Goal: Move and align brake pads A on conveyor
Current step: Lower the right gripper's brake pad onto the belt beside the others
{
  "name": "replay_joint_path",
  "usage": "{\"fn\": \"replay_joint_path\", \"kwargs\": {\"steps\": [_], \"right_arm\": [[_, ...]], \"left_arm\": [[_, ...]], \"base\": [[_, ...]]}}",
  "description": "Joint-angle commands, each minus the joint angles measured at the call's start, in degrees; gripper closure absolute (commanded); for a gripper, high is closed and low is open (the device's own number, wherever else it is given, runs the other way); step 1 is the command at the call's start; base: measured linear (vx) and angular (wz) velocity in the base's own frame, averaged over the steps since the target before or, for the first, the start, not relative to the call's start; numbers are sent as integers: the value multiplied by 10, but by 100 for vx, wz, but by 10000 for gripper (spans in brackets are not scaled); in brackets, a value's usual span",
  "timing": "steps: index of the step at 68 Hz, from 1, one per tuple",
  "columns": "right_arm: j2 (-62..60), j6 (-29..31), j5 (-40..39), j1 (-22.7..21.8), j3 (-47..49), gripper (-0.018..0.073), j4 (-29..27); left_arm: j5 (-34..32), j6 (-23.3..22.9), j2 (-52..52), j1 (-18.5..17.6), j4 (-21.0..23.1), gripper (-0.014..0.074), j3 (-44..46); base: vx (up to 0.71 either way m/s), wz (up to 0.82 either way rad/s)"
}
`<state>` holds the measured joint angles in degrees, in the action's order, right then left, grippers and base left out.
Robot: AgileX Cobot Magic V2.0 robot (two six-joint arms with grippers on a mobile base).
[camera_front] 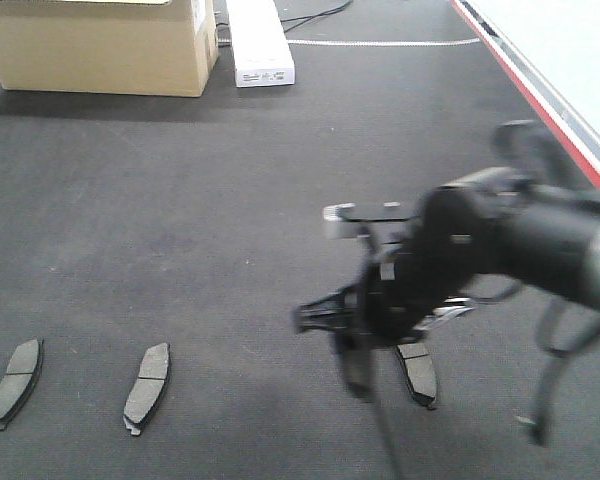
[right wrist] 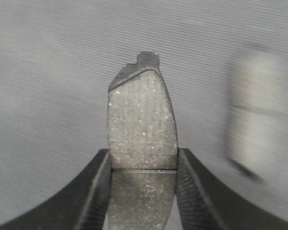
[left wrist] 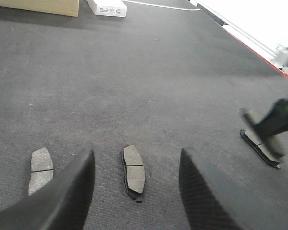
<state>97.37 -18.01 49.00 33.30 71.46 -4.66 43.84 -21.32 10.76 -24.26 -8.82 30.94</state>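
Note:
The conveyor (camera_front: 230,200) is a dark-grey belt filling the view. Two brake pads A (camera_front: 15,383) (camera_front: 147,387) lie flat at the front left, side by side. My right gripper (right wrist: 143,167) is shut on a third pad (right wrist: 141,120), gripping its long sides at the groove. Right of it is another pad (right wrist: 252,115), blurred. In the front view the right gripper (camera_front: 385,365) points down with a pad (camera_front: 417,372) at its fingers. My left gripper (left wrist: 137,189) is open above the belt, and one pad (left wrist: 134,171) lies between its fingers, untouched. Another pad (left wrist: 41,168) lies to the left.
A cardboard box (camera_front: 100,45) and a long white box (camera_front: 258,45) stand at the belt's far end. A red stripe (camera_front: 530,95) runs along the right edge, with a white surface beyond. The right arm (camera_front: 540,245) reaches in from the right.

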Motion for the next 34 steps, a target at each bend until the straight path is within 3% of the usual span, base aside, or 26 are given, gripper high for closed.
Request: {"fn": "replay_joint_path", "kwargs": {"steps": [1, 21, 34], "right_arm": [[23, -24, 1, 16, 58, 520, 5], [122, -65, 9, 15, 90, 473, 6], [154, -65, -13, 15, 90, 288, 6]], "left_arm": [[-38, -1, 9, -2, 0, 205, 12], [-38, -1, 9, -2, 0, 205, 12], [-38, -1, 9, -2, 0, 205, 12]], "base": [[0, 0], [0, 0], [0, 0]]}}
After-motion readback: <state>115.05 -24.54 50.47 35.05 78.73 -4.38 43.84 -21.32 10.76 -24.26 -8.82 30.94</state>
